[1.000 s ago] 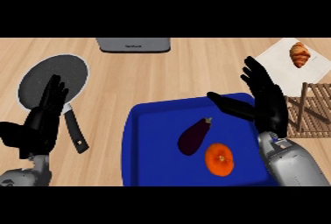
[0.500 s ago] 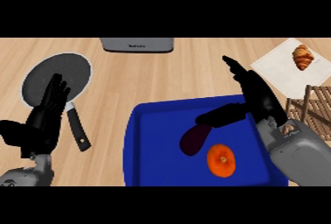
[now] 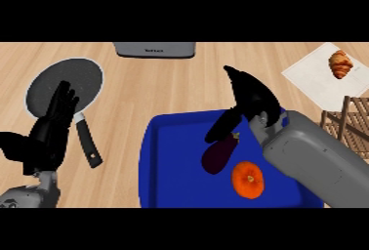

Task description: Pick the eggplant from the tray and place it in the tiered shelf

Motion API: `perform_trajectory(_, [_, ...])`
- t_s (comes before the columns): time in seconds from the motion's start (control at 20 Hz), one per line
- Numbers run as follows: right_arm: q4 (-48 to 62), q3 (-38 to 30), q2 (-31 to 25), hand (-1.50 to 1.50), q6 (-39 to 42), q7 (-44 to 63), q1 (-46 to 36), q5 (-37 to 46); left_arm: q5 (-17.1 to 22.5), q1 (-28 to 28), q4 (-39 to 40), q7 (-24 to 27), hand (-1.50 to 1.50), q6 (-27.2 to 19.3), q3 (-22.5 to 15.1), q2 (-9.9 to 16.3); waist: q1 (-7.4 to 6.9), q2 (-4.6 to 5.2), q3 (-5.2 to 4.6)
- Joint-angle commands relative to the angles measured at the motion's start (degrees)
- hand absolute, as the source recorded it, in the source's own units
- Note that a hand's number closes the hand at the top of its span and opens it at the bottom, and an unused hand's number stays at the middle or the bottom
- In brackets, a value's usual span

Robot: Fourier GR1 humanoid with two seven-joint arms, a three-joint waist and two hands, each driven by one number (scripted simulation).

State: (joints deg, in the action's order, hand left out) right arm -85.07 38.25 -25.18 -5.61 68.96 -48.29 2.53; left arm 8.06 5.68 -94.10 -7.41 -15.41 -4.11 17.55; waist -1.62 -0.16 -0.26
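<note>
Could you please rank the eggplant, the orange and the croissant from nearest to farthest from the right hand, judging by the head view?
1. Eggplant, on the tray just below the right hand.
2. Orange, lower on the tray.
3. Croissant, upper right corner.

Kitchen, wooden counter (image 3: 173, 88), frying pan (image 3: 65, 88), croissant (image 3: 340, 64) on napkin (image 3: 317, 80), blue tray (image 3: 173, 171) of produce

Two grey forearms come in from the near edge, each ending in a black hand with fingers and a thumb. The right forearm (image 3: 310, 156) is a broad, smooth, blocky grey shell with rounded edges, and the right hand (image 3: 249, 100) is glossy black. The left forearm (image 3: 25, 195) shows only as a short grey stub below the matt black left hand (image 3: 47, 134)
</note>
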Motion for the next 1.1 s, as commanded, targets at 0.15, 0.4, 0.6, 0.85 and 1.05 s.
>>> perform_trajectory(0.15, [9.3,4.3,3.0,-1.5,8.0,13.7,-5.6,-0.1,0.0,0.9,0.3,-0.6,0.0,0.0,1.6,0.8,0.73,0.1,0.09])
perform_trajectory(0.4, [16.5,9.1,6.8,-1.5,11.4,16.2,-7.0,-1.4,-0.6,1.6,-1.6,-2.1,0.0,-0.7,1.1,0.4,0.54,-0.02,0.06])
perform_trajectory(0.6, [17.1,8.6,7.6,-1.5,9.0,16.2,-7.5,-1.0,-2.6,-1.1,0.6,0.5,0.0,-1.9,-1.1,-2.3,2.07,-0.26,0.08])
perform_trajectory(0.85, [17.2,8.1,7.3,-1.5,8.4,14.9,-4.5,0.6,-1.7,-2.2,-2.3,-0.5,0.0,-0.6,-0.3,-1.5,1.7,-0.16,0.2])
perform_trajectory(1.05, [19.3,9.3,10.7,-1.5,7.3,15.3,-3.0,2.0,-2.1,-2.6,-2.9,-0.5,0.0,-1.1,-0.1,-2.0,1.25,-0.07,0.2])
